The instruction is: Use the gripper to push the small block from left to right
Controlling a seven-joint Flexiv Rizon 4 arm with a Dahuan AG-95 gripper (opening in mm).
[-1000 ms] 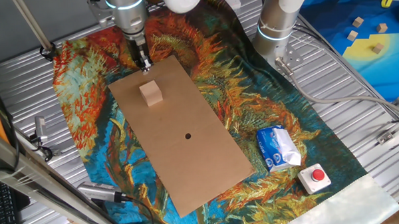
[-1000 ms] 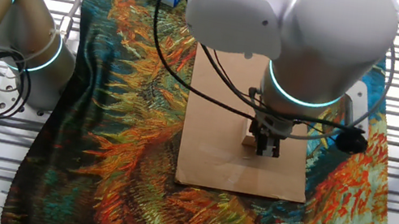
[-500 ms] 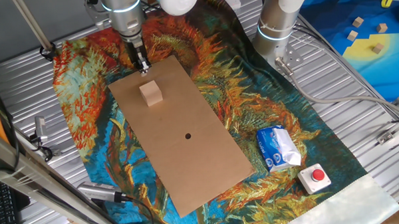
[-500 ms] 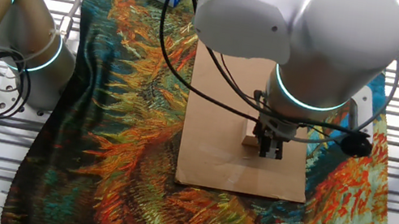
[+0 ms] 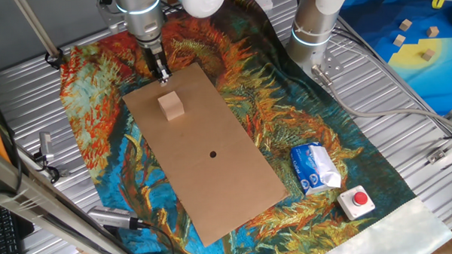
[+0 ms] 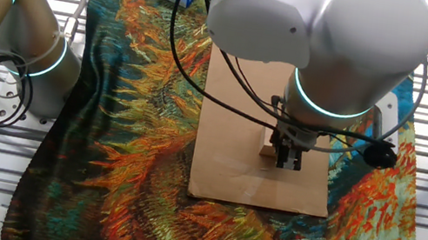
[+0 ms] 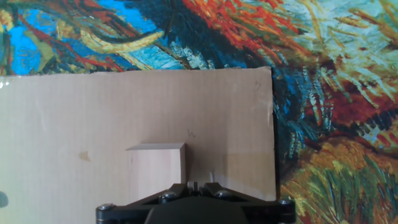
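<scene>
The small block (image 5: 171, 105) sits upright on the brown board (image 5: 212, 173), toward its far-left end. Just beyond it hangs the gripper (image 5: 162, 75), fingers pressed together into one narrow tip, near the block but apparently not touching. An off-centre push with so thin a tip could spin the block or slip past its corner.

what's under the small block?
The small block sits on the brown board, which lies on the patterned cloth. The board hides whatever cloth or table is directly beneath.
</scene>
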